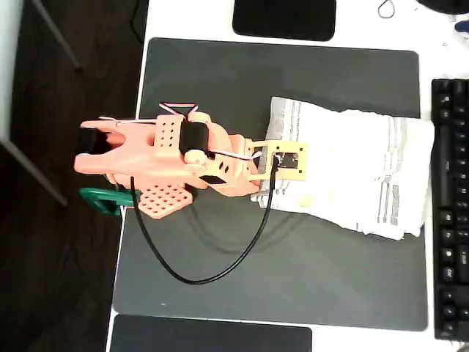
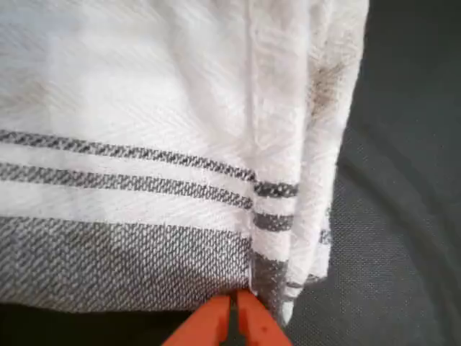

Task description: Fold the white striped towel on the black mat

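Observation:
The white striped towel [image 1: 352, 172] lies rumpled and layered on the right half of the black mat [image 1: 220, 81], with grey stripe bands near its left and right ends. My orange gripper [image 1: 282, 163] reaches from the left over the towel's left edge. In the wrist view the gripper [image 2: 235, 311] has its two orange fingertips [image 2: 253, 321] pressed together at the towel's [image 2: 144, 108] grey-banded hem, by a folded corner. Cloth runs straight out from the tips. Several layers show along the towel's right side there.
A black keyboard [image 1: 448, 205] borders the mat on the right. Glossy black rectangles sit at the top [image 1: 284, 18] and bottom [image 1: 209, 337]. The arm's black cable [image 1: 212, 275] loops over the mat's lower left. A green clamp [image 1: 102, 198] is at the table's left edge.

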